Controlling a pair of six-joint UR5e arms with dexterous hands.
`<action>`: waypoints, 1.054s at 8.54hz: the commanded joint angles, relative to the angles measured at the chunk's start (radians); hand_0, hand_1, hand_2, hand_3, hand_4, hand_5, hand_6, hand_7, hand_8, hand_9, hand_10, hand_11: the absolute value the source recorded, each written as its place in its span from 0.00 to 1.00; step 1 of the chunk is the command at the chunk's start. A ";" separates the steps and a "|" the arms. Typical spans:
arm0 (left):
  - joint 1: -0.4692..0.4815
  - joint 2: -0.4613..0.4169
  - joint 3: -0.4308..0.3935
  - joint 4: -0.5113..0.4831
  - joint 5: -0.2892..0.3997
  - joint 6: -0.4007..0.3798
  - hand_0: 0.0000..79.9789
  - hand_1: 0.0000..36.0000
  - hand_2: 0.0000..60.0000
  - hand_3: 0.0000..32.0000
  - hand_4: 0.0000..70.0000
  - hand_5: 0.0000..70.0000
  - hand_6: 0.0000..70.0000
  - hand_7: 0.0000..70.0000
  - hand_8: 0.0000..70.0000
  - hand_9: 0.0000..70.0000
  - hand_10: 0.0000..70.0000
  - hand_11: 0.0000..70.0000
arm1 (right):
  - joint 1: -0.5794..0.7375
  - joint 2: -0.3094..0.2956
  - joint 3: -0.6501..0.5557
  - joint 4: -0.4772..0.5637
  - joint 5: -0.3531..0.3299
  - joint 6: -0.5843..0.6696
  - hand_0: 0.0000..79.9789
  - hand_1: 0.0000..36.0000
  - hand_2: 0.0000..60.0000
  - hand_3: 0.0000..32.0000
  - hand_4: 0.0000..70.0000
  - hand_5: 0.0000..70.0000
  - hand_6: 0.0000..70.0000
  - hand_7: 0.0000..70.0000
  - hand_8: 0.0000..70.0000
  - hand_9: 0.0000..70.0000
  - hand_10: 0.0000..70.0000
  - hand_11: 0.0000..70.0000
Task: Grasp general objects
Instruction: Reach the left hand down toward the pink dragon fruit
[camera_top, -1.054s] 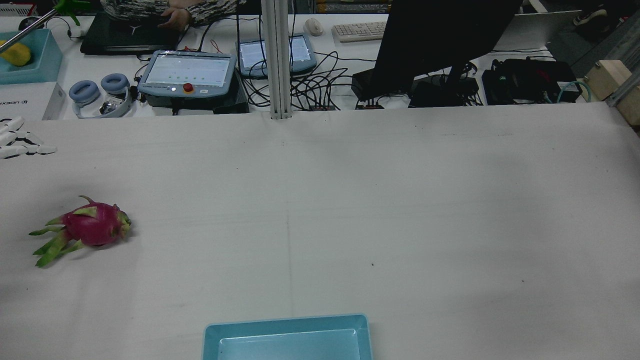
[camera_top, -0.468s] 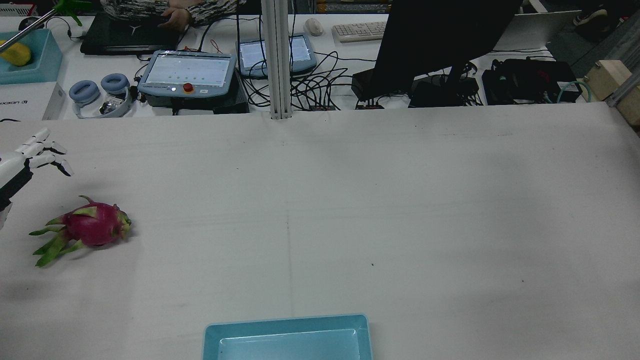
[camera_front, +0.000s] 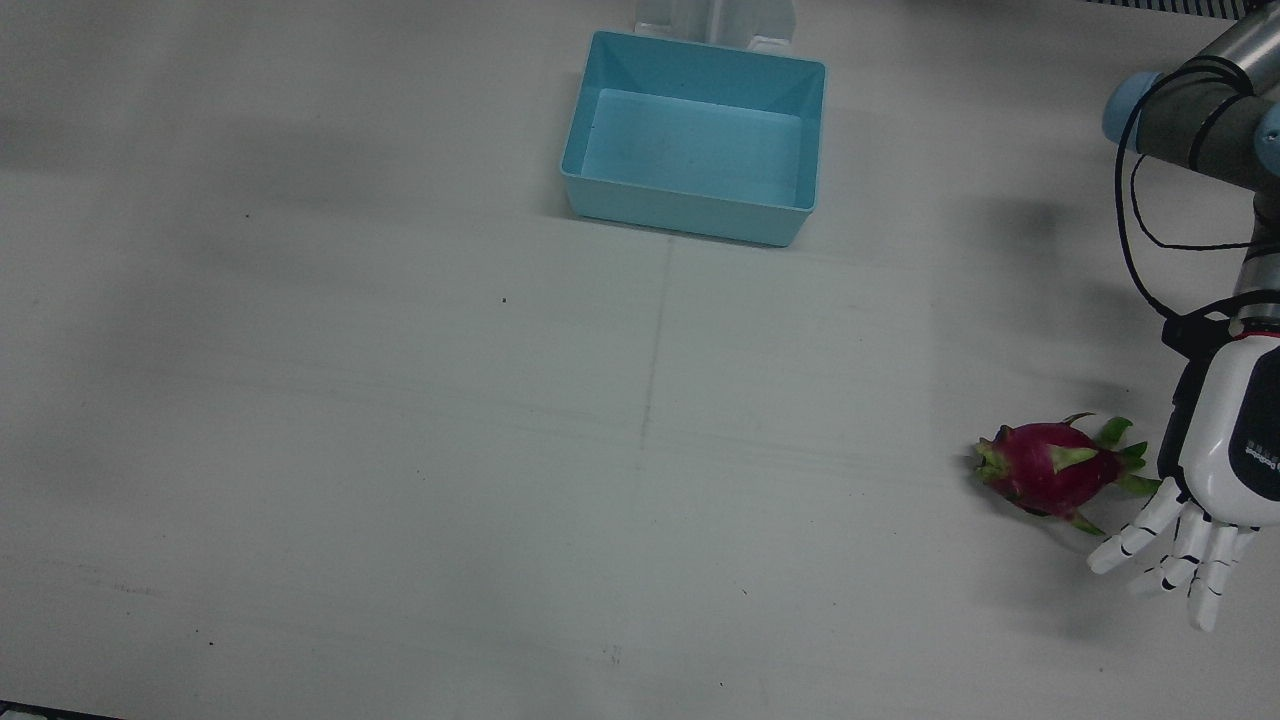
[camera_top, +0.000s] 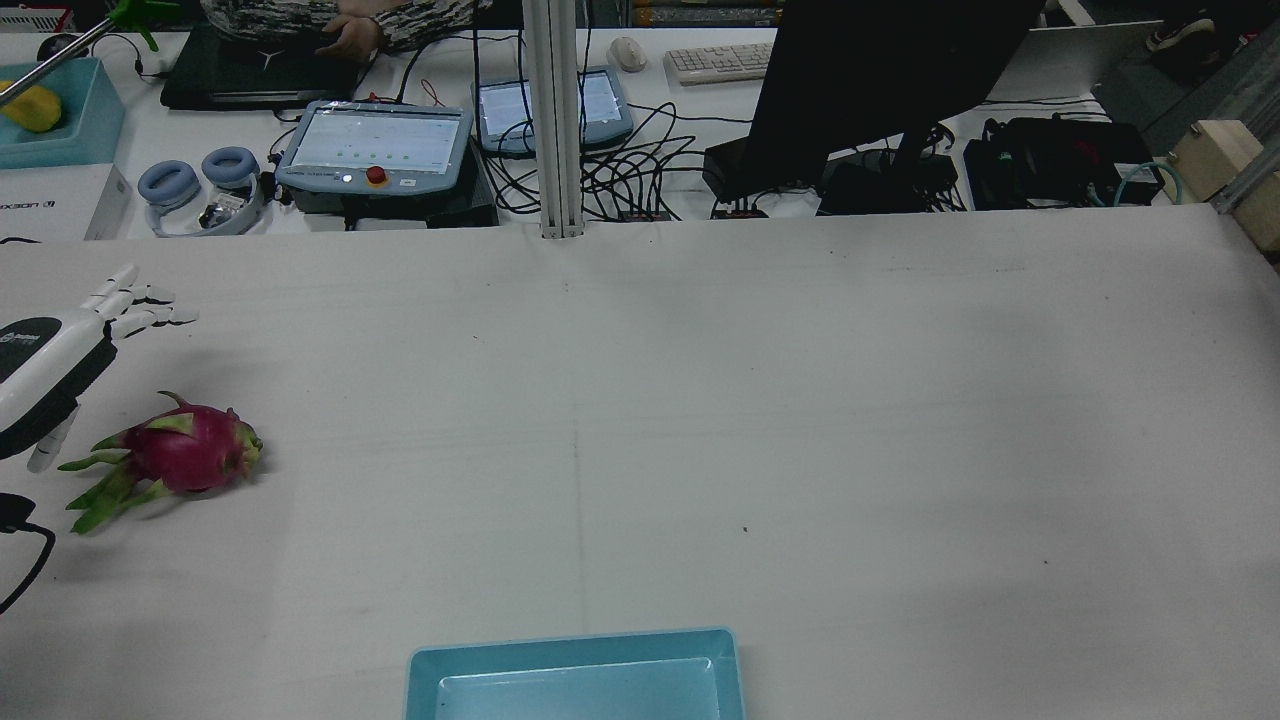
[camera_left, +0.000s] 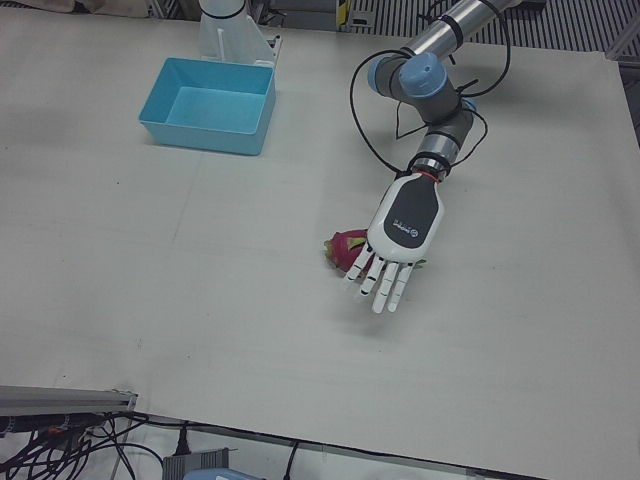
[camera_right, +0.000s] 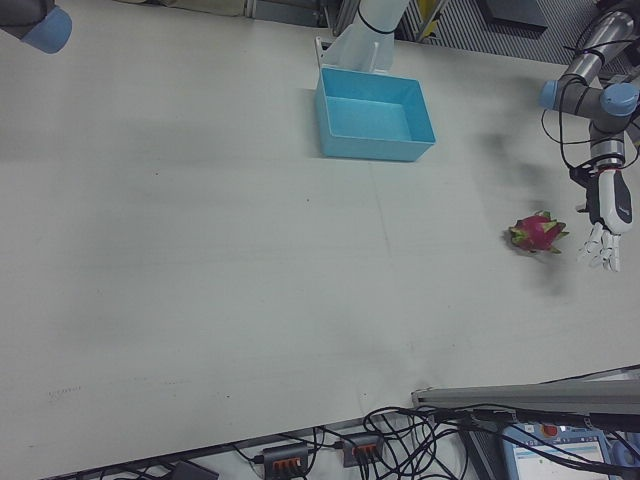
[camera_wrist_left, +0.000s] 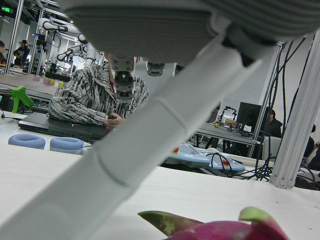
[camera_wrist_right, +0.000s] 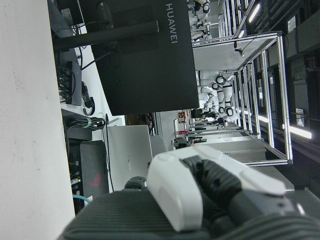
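A pink dragon fruit (camera_front: 1050, 470) with green scales lies on the white table near its left side, seen in the rear view (camera_top: 190, 455). My left hand (camera_front: 1215, 470) is open with fingers spread. It hovers just beside and slightly over the fruit's leafy end, touching nothing (camera_top: 50, 355). In the left-front view the hand (camera_left: 400, 240) covers part of the fruit (camera_left: 345, 245). The left hand view shows one finger (camera_wrist_left: 150, 150) above the fruit (camera_wrist_left: 225, 231). My right hand (camera_wrist_right: 200, 192) shows only in its own view, too partly to read.
An empty light-blue bin (camera_front: 690, 212) stands at the robot's edge of the table, mid-width (camera_top: 575, 648). Beyond the far edge lie teach pendants (camera_top: 375, 145), cables and a monitor (camera_top: 880, 80). The right arm's joint (camera_right: 40, 25) sits at a near corner.
My left hand has come in from the table's left edge and moved inward and down, closer to the dragon fruit. The fruit has not moved.
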 joint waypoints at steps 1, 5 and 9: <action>0.057 -0.003 0.001 0.034 -0.013 0.000 1.00 1.00 1.00 0.34 0.11 0.15 0.00 0.45 0.00 0.07 0.00 0.00 | 0.000 0.000 0.000 0.000 -0.001 0.000 0.00 0.00 0.00 0.00 0.00 0.00 0.00 0.00 0.00 0.00 0.00 0.00; 0.087 -0.007 0.029 0.016 -0.015 -0.003 1.00 1.00 1.00 0.16 0.12 0.51 0.00 0.51 0.00 0.08 0.00 0.00 | 0.000 0.000 0.000 0.000 -0.001 0.000 0.00 0.00 0.00 0.00 0.00 0.00 0.00 0.00 0.00 0.00 0.00 0.00; 0.114 -0.047 0.070 0.009 -0.013 -0.004 1.00 1.00 1.00 0.05 0.15 0.75 0.00 0.63 0.00 0.11 0.00 0.00 | 0.000 0.000 0.000 0.000 -0.001 0.000 0.00 0.00 0.00 0.00 0.00 0.00 0.00 0.00 0.00 0.00 0.00 0.00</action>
